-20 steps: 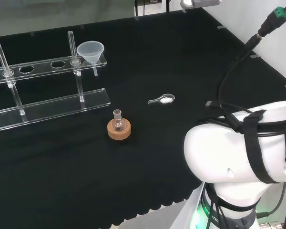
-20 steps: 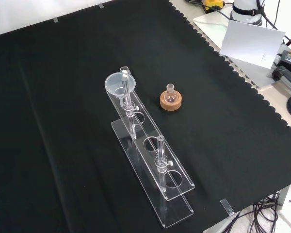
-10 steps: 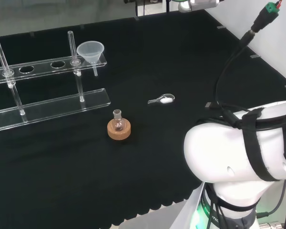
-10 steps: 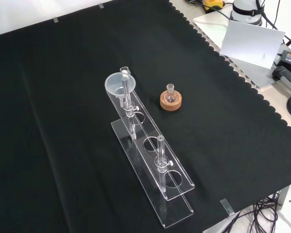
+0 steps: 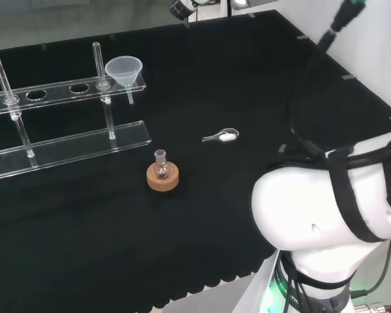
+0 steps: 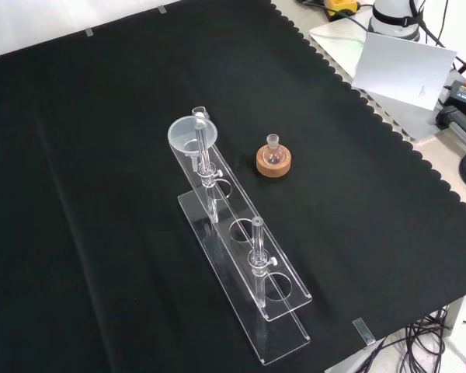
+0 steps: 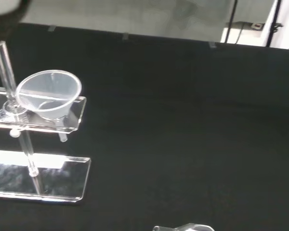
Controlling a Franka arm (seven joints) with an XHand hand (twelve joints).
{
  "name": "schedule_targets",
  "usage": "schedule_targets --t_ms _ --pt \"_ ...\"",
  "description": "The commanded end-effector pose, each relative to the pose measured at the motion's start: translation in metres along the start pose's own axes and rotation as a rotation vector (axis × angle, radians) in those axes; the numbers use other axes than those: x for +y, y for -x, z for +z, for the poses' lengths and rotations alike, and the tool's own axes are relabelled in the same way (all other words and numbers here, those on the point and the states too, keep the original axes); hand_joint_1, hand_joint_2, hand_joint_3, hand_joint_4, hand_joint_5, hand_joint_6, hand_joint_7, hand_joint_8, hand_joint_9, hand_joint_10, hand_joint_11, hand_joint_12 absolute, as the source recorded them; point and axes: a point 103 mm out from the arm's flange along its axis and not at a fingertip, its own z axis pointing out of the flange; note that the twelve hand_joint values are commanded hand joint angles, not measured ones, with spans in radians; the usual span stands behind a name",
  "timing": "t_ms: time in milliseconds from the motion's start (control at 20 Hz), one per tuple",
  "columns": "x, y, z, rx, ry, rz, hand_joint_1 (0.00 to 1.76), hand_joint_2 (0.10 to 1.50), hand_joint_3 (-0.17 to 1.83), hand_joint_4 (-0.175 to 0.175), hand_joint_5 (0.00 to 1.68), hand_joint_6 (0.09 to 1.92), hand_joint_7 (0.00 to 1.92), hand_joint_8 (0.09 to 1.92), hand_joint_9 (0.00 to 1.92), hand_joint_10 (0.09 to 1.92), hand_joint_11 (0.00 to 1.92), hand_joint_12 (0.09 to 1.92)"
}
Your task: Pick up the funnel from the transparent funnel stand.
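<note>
I am watching the clear funnel [image 5: 124, 70] sitting upright in the end hole of the transparent funnel stand [image 5: 65, 140], its spout hanging below the upper rail. In the head view, a small round-bottom flask [image 5: 161, 165] on a cork ring [image 5: 163, 178] is standing just in front of the stand's base, and a small spoon [image 5: 220, 136] holding white powder is lying to the stand's right. I cannot tell how the hand's fingers are set.

Funnel [image 5: 124, 69] at stand [image 5: 68, 140] end: upright rod [image 5: 98, 62] just beside. Open cloth [image 5: 202, 78] on far side; flask [image 5: 161, 166], spoon [image 5: 220, 136] well apart.
</note>
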Motion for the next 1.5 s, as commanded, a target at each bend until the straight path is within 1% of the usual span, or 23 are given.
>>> schedule_targets --t_ms 50,150,250,350,400,450,500,600,750,850,950,1050,1100,1300,1400,1500 --pt "0.053 -0.042 0.000 0.015 -0.042 -0.101 0.69 0.60 0.00 -0.045 0.01 0.09 0.08 0.62 0.00 0.70 0.00 1.42" --pt "0.062 -0.041 0.000 0.023 -0.050 -0.111 0.69 0.60 0.00 -0.043 0.05 0.09 0.10 0.68 0.00 0.74 0.00 1.43" --pt "0.069 -0.042 0.000 0.033 -0.058 -0.117 0.69 0.60 0.00 -0.040 0.10 0.09 0.13 0.70 0.00 0.76 0.00 1.43" --pt "0.076 -0.037 0.002 0.043 -0.073 -0.118 0.69 0.60 0.00 -0.022 0.25 0.09 0.20 0.69 0.00 0.78 0.00 1.43" --pt "0.072 0.006 0.005 -0.004 -0.081 -0.141 0.69 0.60 0.00 -0.016 0.31 0.09 0.22 0.68 0.00 0.79 0.00 1.42" --pt "0.071 0.025 0.007 -0.037 -0.092 -0.149 0.69 0.61 0.00 -0.013 0.35 0.09 0.24 0.68 0.00 0.81 0.00 1.42" --pt "0.071 0.035 0.009 -0.059 -0.100 -0.153 0.69 0.61 0.00 -0.011 0.38 0.09 0.26 0.67 0.00 0.83 0.00 1.42" --pt "0.075 0.041 0.013 -0.086 -0.114 -0.158 0.69 0.61 0.00 -0.010 0.41 0.09 0.30 0.66 0.00 0.89 0.00 1.42" --pt "0.084 0.029 0.018 -0.108 -0.138 -0.158 0.72 0.62 0.01 -0.010 0.39 0.09 0.34 0.66 0.00 0.93 0.00 1.41" --pt "0.088 0.023 0.022 -0.123 -0.153 -0.165 0.73 0.62 0.01 -0.009 0.36 0.09 0.36 0.66 0.01 0.94 0.00 1.41" --pt "0.093 0.009 0.026 -0.135 -0.174 -0.173 0.73 0.62 0.01 -0.011 0.34 0.09 0.36 0.66 0.01 0.95 0.00 1.41" --pt "0.097 0.001 0.030 -0.145 -0.194 -0.184 0.74 0.62 0.01 -0.015 0.31 0.09 0.37 0.66 0.01 0.95 0.00 1.40" --pt "0.098 0.001 0.032 -0.147 -0.202 -0.190 0.74 0.62 0.01 -0.018 0.29 0.09 0.37 0.65 0.01 0.95 0.00 1.40" --pt "0.105 -0.011 0.038 -0.139 -0.218 -0.199 0.75 0.62 0.01 -0.023 0.25 0.09 0.36 0.64 0.00 0.95 0.00 1.37" --pt "0.109 -0.015 0.041 -0.123 -0.225 -0.202 0.74 0.63 0.01 -0.025 0.24 0.09 0.36 0.64 0.00 0.96 0.00 1.37" --pt "0.111 -0.011 0.044 -0.122 -0.232 -0.211 0.74 0.63 0.01 -0.026 0.24 0.09 0.36 0.64 0.00 0.95 0.00 1.37"
